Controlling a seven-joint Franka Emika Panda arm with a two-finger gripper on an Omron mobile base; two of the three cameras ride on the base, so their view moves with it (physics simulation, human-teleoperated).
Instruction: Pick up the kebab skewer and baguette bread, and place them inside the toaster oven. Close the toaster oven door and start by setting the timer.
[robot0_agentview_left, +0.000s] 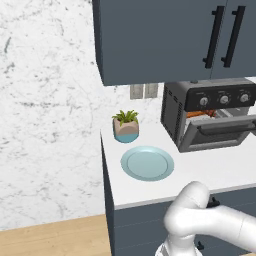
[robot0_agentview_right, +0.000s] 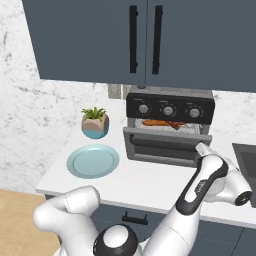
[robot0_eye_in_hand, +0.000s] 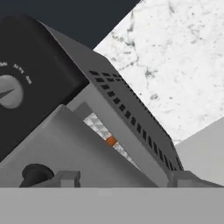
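Nearest to the camera we see the white arm (robot0_agentview_right: 200, 187), which reaches from the base up to the right upper corner of the toaster oven door (robot0_agentview_right: 162, 145). The pincer (robot0_agentview_right: 199, 146) is at this corner of the door. Its two fingers stand apart in the hand view, one (robot0_eye_in_hand: 65, 178) under the door panel and the other (robot0_eye_in_hand: 186, 178) beside the oven's side wall. We cannot tell if they touch the door.

The toaster oven (robot0_agentview_left: 212, 115) stands on the white tabletop (robot0_agentview_left: 215, 170) under the dark blue cabinets (robot0_agentview_right: 150, 40). Its door is partly raised and tilted, with a gap left at the top. Through this gap, on the wire rack, we see the baguette bread (robot0_agentview_right: 152, 122) on the left and the kebab skewer (robot0_agentview_right: 176, 125) just beside it on the right. Three round knobs (robot0_agentview_right: 168, 110) are in the black strip above the door.

Left of the oven, a light blue plate (robot0_agentview_left: 147, 163) lies on the tabletop. A small plant (robot0_agentview_left: 126, 125) in a pot stands behind it, near the wall.
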